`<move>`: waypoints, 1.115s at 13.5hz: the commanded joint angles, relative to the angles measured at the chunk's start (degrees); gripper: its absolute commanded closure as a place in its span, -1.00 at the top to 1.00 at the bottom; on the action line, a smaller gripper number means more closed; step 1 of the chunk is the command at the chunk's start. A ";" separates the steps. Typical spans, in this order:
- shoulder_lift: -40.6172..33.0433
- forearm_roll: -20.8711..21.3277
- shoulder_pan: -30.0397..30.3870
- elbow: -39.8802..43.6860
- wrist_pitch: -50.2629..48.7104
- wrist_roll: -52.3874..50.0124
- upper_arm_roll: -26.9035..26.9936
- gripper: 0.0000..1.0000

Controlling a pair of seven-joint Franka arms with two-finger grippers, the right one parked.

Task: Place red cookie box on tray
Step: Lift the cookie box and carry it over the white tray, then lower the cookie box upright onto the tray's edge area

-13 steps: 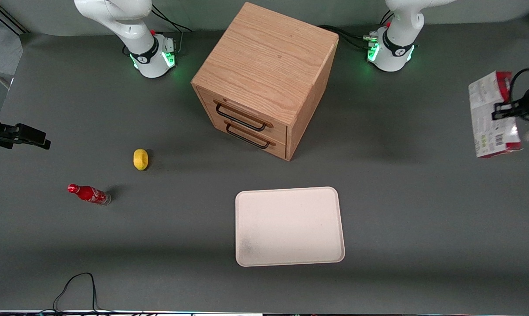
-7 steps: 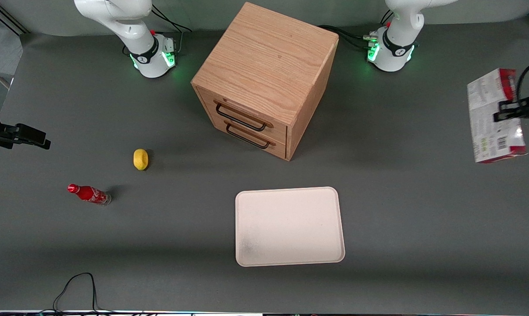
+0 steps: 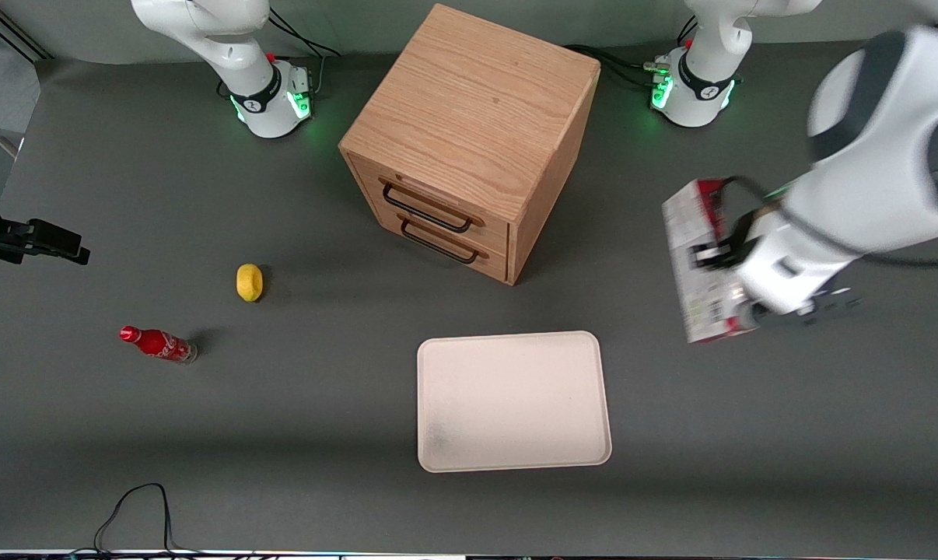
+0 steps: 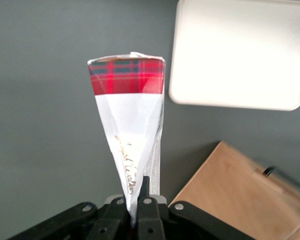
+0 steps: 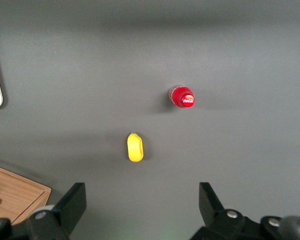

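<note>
My left gripper is shut on the red cookie box and holds it in the air, above the table between the wooden drawer cabinet and the working arm's end. The box shows its grey-white printed side in the front view; in the left wrist view its red tartan end hangs away from the fingers, which pinch the box's flattened end. The cream-white tray lies flat and bare on the table, nearer the front camera than the cabinet; it also shows in the left wrist view.
A wooden two-drawer cabinet stands mid-table, farther from the front camera than the tray. A yellow lemon and a small red soda bottle lie toward the parked arm's end. A black cable loops at the table's near edge.
The left arm has swung in from the working arm's end of the table with the box, carrying it toward the cabinet and tray and a little nearer the front camera.
</note>
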 commanded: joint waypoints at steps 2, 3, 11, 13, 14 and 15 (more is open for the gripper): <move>11.99 1.97 -5.21 10.82 5.97 -5.73 0.73 -1.00; 13.57 1.97 -5.48 10.82 8.43 -5.75 0.73 -1.00; 27.20 3.03 -6.45 10.12 23.03 -6.71 2.22 -1.00; 28.52 3.20 -7.24 10.03 24.45 -6.89 2.22 -1.00; 28.96 3.20 -7.68 9.94 24.54 -6.89 2.66 -1.00; 29.31 3.20 -7.77 9.94 24.72 -6.98 3.01 -1.00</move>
